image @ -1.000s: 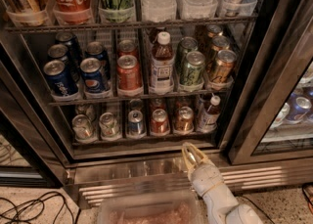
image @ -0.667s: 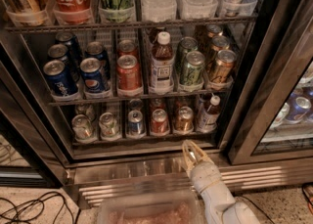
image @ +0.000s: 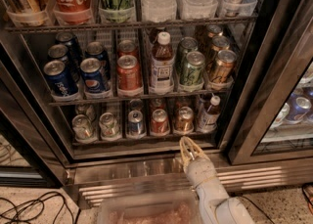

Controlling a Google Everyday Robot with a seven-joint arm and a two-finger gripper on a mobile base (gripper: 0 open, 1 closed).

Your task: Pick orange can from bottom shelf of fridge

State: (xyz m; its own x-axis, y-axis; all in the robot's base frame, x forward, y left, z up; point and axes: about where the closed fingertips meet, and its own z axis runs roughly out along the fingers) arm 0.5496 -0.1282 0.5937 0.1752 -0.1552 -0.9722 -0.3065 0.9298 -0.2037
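Observation:
The orange can (image: pixel 184 119), short and copper-orange with a silver lid, stands in the bottom shelf (image: pixel 122 141) of the fridge (image: pixel 254 96), second from the right in its row. A redder short can (image: pixel 159 121) is just left of it and a small brown bottle (image: pixel 209 114) just right. My gripper (image: pixel 189 145) is below the shelf's front edge, in front of the steel base grille, a little below and right of the orange can. Its tan fingers (image: pixel 184 148) stand close together and hold nothing.
Silver and blue short cans (image: pixel 108 124) fill the left of the bottom row. The rack above holds Pepsi cans (image: pixel 94 75), a red can, a bottle and green and gold cans. A clear bin (image: pixel 146 211) sits below the grille. Cables (image: pixel 29 206) lie on the floor at left.
My gripper has moved forward a little and shifted slightly left, closer to the bottom shelf's front edge. The cans have not moved.

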